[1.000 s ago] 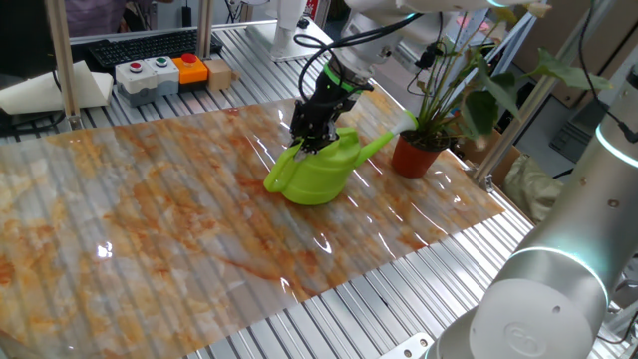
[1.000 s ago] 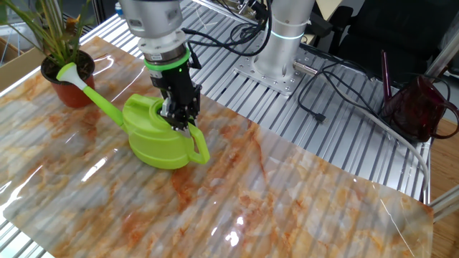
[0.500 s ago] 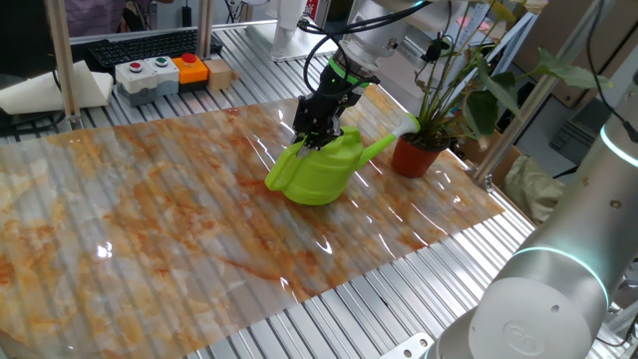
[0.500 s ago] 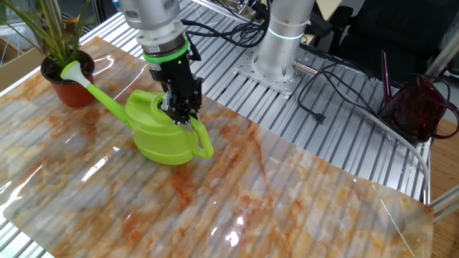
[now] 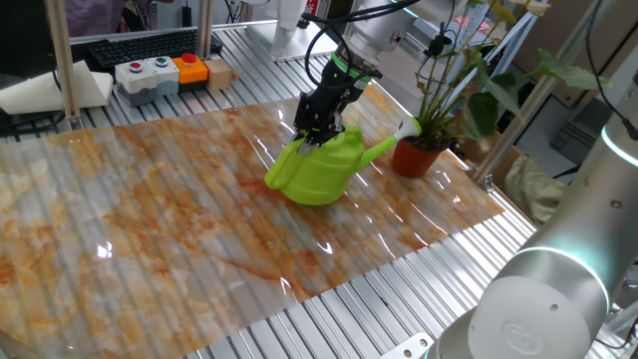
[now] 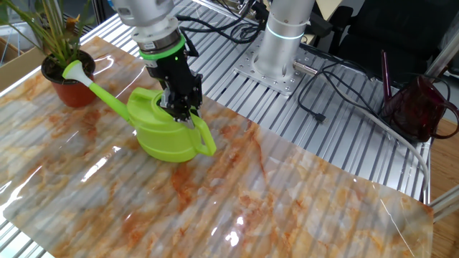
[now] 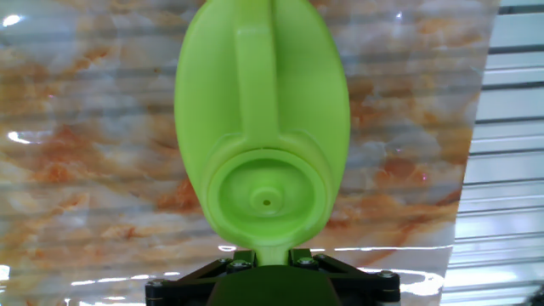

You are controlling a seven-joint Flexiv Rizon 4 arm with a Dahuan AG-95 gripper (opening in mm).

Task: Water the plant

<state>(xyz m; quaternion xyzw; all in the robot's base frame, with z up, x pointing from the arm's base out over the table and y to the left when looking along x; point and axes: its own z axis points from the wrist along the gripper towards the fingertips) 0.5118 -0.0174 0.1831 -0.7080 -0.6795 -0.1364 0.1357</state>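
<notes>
With fingers (image 6: 188, 118) clamped on the handle of the lime-green watering can (image 6: 168, 134), mid-tilt toward the potted houseplant (image 6: 66, 80) at the marbled surface's (image 6: 301, 193) far corner. Spout rose (image 6: 72, 70) just beside the pot rim. Next, probably: tipping further, spout over the soil.

The arm (image 6: 147, 16) is chunky silver-grey tubing with a glowing green ring (image 6: 161, 51) at the wrist. Below it sits a black boxy hand (image 6: 181, 107) with short dark fingers. Black cables (image 5: 324, 40) loop round the wrist. From the hand view you mostly get the green watering can, with the black finger linkage and small silver screws (image 7: 233, 265) at the bottom edge. The base column (image 6: 283, 36) is silver too, with a teal ring, bolted on a plate.
</notes>
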